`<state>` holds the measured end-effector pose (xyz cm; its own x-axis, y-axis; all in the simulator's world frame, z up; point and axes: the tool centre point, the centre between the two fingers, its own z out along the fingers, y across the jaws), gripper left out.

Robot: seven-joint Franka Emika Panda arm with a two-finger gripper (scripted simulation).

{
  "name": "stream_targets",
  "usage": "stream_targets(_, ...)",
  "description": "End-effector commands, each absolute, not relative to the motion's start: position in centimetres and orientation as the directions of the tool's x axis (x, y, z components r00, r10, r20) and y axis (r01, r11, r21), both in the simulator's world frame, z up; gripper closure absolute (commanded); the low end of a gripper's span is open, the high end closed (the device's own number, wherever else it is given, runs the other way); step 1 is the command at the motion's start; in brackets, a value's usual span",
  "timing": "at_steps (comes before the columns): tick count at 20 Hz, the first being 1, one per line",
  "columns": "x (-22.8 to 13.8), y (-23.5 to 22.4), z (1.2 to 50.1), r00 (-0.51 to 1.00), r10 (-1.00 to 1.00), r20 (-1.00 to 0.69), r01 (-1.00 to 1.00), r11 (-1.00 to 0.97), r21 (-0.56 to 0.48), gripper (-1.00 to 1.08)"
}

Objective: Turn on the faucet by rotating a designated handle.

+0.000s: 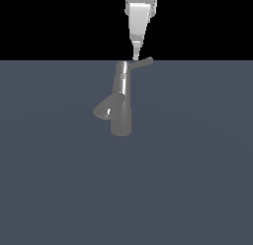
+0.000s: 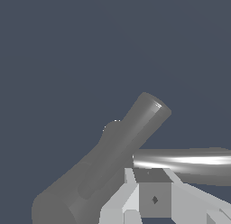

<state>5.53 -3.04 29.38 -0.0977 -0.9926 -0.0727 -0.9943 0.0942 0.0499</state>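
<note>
The handle (image 1: 142, 63) sticks out sideways from the top of the faucet (image 1: 121, 103), toward the exterior view's right. The gripper (image 1: 136, 57) comes down right onto it near the column, tips looking pinched together, though I can't really tell if it's clamping the handle or just touching it.

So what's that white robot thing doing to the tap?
A white robot arm is reaching down to a shiny grey faucet standing on a flat grey floor. Its gripper has its tip right at the thin handle that sticks out sideways from the faucet's top. The spout points the other way, lower down. Whether the gripper is open or shut, or actually touching the handle, can't be told. No water shows.
</note>
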Motion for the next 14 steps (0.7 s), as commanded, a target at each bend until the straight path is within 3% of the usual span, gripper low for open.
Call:
stream_targets(1, 5.7, -6.1, 28.1, -0.132, -0.989, -0.063, -0.99, 0.128, 0.063, 1.08)
stream_targets(8, 6.8, -8.5, 27.4, -0.141, -0.988, -0.061, -0.988, 0.137, 0.065, 1.08)
stream_targets(9, 7.4, -5.0, 28.6, -0.092, -0.993, -0.077, -0.995, 0.088, 0.043, 1.08)
stream_targets(14, 8.6, -5.7, 27.8, -0.099, -0.992, -0.075, -0.994, 0.096, 0.046, 1.08)
